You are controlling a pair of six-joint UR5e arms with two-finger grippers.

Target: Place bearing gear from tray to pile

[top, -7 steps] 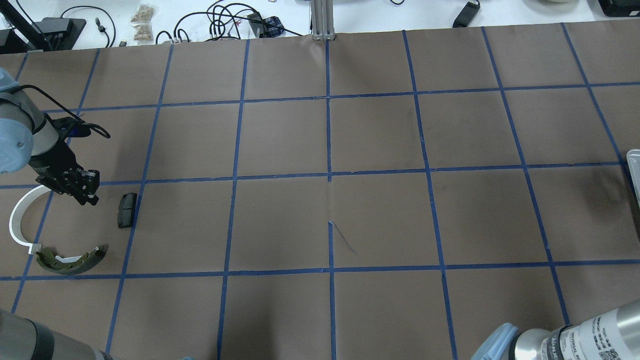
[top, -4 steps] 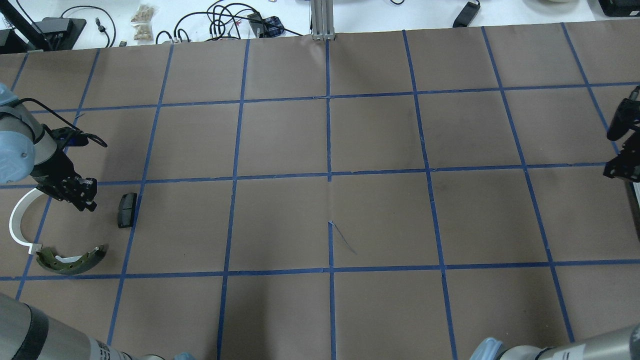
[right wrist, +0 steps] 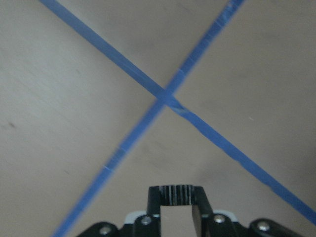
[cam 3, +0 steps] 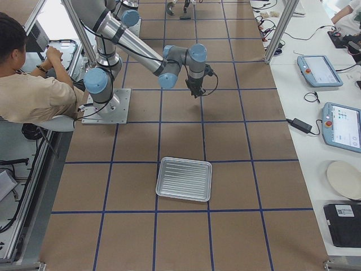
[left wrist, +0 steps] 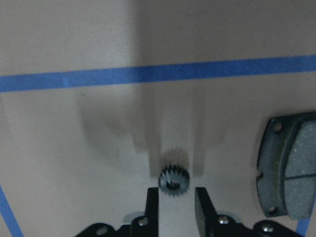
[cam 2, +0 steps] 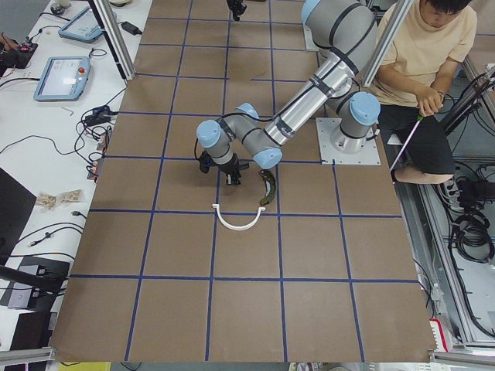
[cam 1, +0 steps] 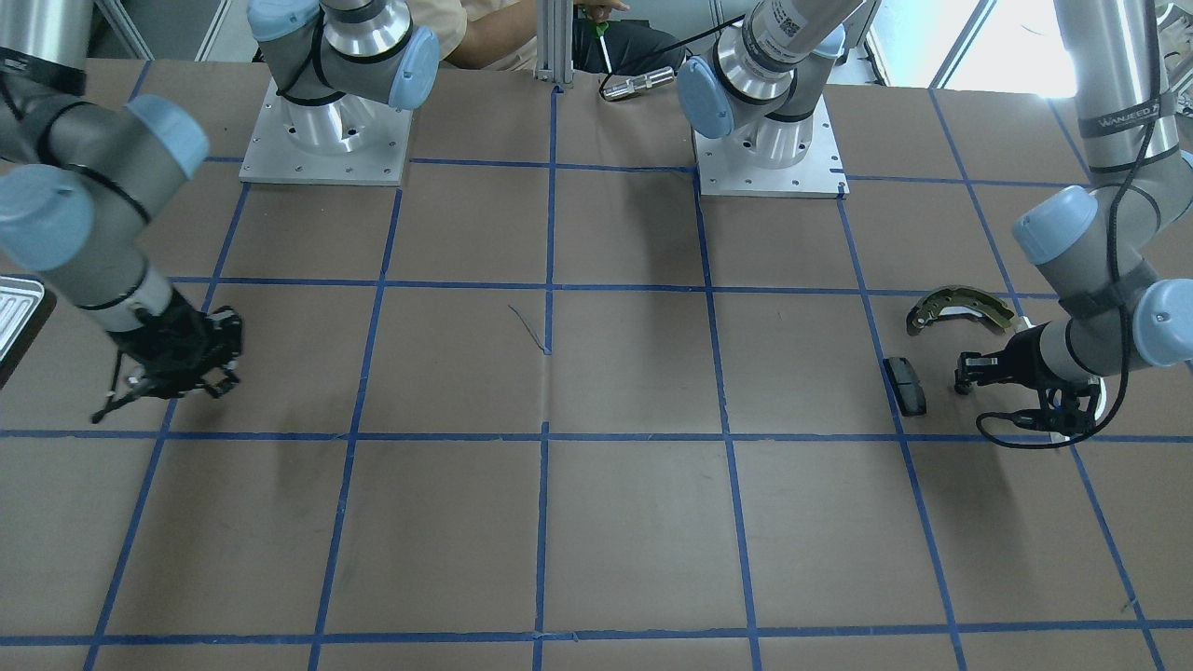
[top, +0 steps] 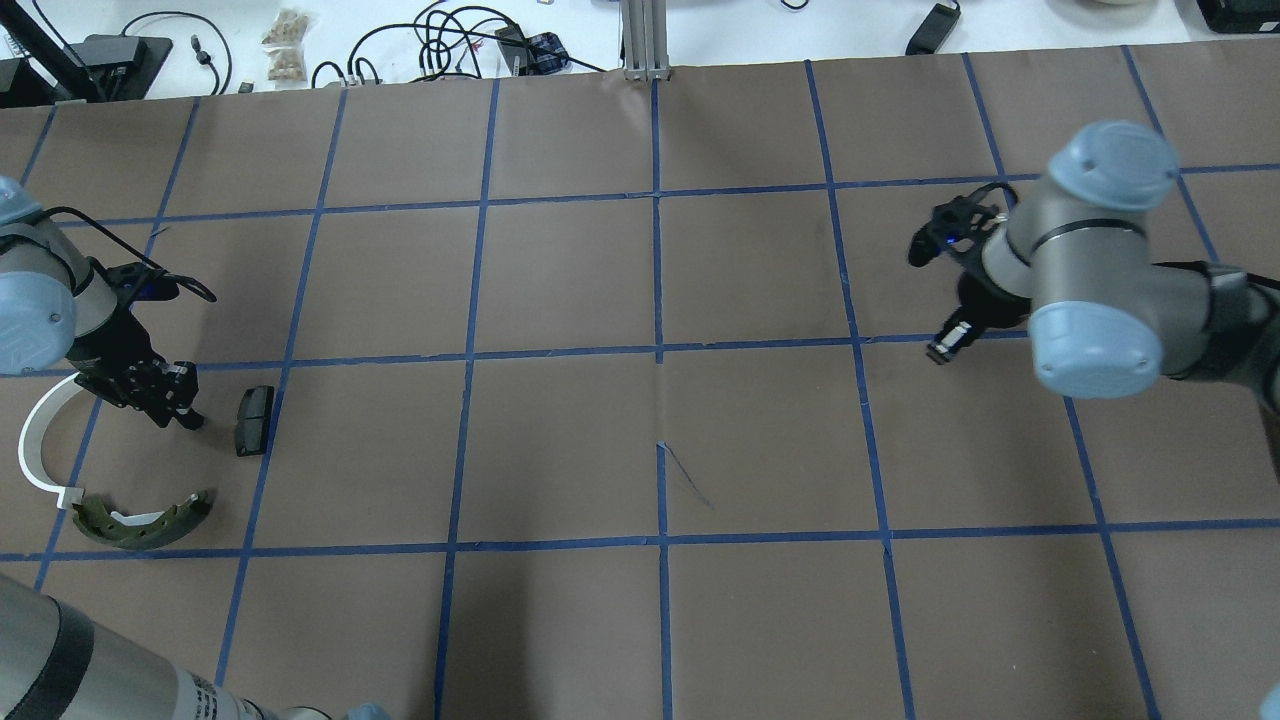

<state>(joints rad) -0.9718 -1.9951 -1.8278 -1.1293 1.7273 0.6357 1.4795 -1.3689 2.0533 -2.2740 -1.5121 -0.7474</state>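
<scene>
One small toothed bearing gear (left wrist: 173,180) sits face-on between the fingertips of my left gripper (left wrist: 174,195), which is opening and has let go of it on the table. That gripper (top: 185,418) is inside the pile, between the white half-ring (top: 35,440) and the black pad (top: 253,420), with the olive brake shoe (top: 140,525) nearer the robot. A second bearing gear (right wrist: 171,194) is held edge-on in my right gripper (right wrist: 176,197), shut on it. The right gripper (top: 940,352) hangs over a blue tape crossing right of centre. The ribbed tray (cam 3: 183,179) lies bare at the table's right end.
Brown paper with a blue tape grid covers the table (top: 660,300). Cables and small items lie along the far edge (top: 450,40). A seated person (cam 2: 421,69) is behind the arm bases (cam 1: 322,140). The black pad (left wrist: 286,173) is close to the right of the left fingers.
My right arm has swung in from the table's right edge toward the centre, carrying its gear. My left gripper has crept a little nearer the robot and toward the black pad.
</scene>
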